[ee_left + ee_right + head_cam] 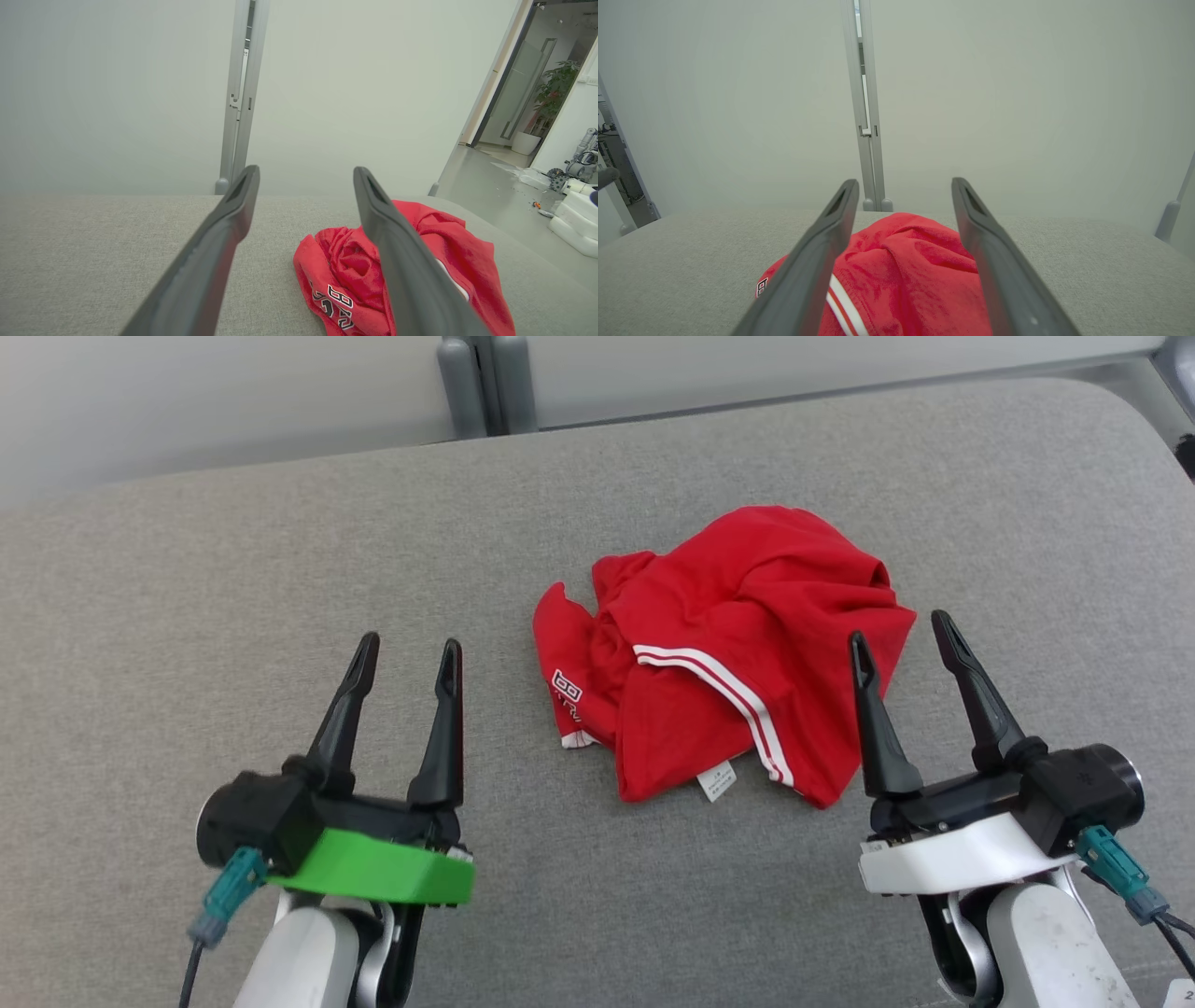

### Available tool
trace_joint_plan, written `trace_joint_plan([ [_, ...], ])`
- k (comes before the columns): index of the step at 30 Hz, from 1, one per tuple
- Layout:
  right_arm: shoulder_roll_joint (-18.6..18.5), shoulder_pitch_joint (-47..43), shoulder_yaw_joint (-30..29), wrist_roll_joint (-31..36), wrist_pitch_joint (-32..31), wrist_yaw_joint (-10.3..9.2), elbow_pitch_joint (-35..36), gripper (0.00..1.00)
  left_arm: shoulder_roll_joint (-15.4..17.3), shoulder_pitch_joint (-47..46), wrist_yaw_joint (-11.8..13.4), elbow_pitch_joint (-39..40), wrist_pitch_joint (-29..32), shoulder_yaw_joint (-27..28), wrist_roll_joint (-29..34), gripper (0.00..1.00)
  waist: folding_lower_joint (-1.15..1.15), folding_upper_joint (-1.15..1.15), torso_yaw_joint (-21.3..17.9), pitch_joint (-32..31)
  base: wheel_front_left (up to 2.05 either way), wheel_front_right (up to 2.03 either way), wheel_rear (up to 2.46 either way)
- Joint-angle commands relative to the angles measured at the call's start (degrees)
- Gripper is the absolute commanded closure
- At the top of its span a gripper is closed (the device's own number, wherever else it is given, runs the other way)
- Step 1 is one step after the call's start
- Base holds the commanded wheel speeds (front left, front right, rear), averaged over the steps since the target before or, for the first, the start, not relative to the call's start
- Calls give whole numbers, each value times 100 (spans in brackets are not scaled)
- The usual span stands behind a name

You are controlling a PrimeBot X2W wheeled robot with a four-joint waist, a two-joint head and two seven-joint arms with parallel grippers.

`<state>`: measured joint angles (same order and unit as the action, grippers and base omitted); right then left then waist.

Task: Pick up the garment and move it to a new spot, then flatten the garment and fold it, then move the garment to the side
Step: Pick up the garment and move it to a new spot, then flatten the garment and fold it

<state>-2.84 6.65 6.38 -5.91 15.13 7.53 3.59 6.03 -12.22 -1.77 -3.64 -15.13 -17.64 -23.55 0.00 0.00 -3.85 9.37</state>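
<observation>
Looking at the head view, you see the crumpled red garment (728,616) lying right of centre on the grey fabric surface (187,579). Your left gripper (411,644), lower left, has its fingers spread and empty, beside the cloth. Your right gripper (898,628), lower right, is likewise spread and empty, at the garment's right edge.

The garment (738,644) is bright red, with two white stripes (738,695) along one edge, black lettering (566,687) outlined in white, and a small white label (717,780). The table (187,616) is grey cloth, finely speckled. My left hand (411,649) has black fingers (345,709) above a green mount (373,868). My right hand (896,623) has black fingers above a white mount (952,859). Each has a teal plug (233,887). The wall (187,401) is pale grey.
</observation>
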Motion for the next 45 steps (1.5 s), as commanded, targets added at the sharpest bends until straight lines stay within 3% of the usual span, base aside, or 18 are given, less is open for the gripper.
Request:
trace_joint_plan([
  [1, -9, -145, -46, 44, 4, -8, -13, 0, -76, 321, -48, 157, 1, 152, 197, 0, 0, 0, 406, -442, 0, 0, 0],
  [6, -8, -444, -131, 58, 4, -8, -19, 0, -258, 1146, -89, 471, 1, 602, 558, 0, 0, 0, 473, -747, 0, 0, 0],
  [15, -9, -595, -42, 55, 4, -8, -29, 0, -313, 1680, 348, 491, 0, 855, 1421, 0, 0, 0, 309, -836, 0, 0, 0],
  [23, -6, -487, -21, 38, 4, -8, 10, 0, -311, 1158, 481, -212, -1, 747, 1152, 0, 0, 0, 136, -568, 0, 0, 0],
  [32, -56, -100, 11, 58, 3, -8, 117, 0, -304, -596, -229, -2106, 0, -132, -24, 0, 0, 0, -65, 168, 0, 0, 0],
  [40, -37, 122, -116, -3, 3, -8, 196, 0, -302, -1751, -361, -3497, 0, -859, -215, 0, 0, 0, -361, 615, 0, 0, 0],
  [45, -28, 201, -163, -3, 3, -8, 240, 0, -301, -2077, -421, -3886, 0, -1165, -396, 0, 0, 0, -498, 817, 0, 0, 0],
])
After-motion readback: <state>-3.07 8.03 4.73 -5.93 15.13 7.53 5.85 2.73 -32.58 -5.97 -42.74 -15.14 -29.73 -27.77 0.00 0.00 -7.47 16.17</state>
